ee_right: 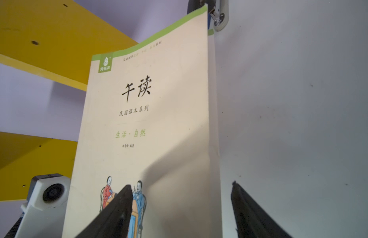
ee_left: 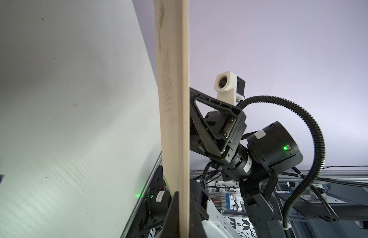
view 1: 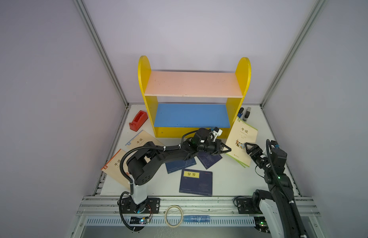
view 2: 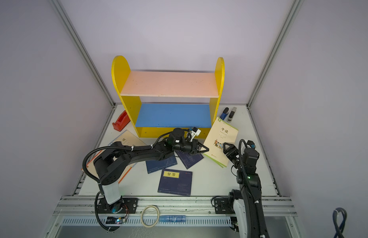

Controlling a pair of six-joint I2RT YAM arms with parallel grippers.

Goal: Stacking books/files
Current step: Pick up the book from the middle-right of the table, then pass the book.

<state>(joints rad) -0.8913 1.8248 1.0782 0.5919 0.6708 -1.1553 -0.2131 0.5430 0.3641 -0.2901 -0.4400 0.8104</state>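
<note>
A cream book [view 1: 241, 142] with a green band and black title is lifted at a tilt, right of the shelf in both top views [view 2: 220, 141]. My left gripper [view 1: 229, 149] is shut on its left edge; in the left wrist view the book [ee_left: 174, 103] runs edge-on out of the pinching jaws [ee_left: 184, 216]. My right gripper [view 1: 248, 147] is open at the opposite edge, and in the right wrist view the cover [ee_right: 150, 123] lies between the spread jaws [ee_right: 181, 184]. Two more cream books [view 1: 137, 140] [view 1: 115, 167] lie at the left. Three navy books [view 1: 196, 182] [view 1: 180, 164] [view 1: 208, 159] lie flat in the middle.
A yellow shelf [view 1: 145, 86] with a pink top board and blue lower board stands at the back. A red tape dispenser [view 1: 138, 120] sits to its left and a blue stapler [view 1: 240, 112] to its right. A tape roll [view 1: 173, 216] lies on the front rail.
</note>
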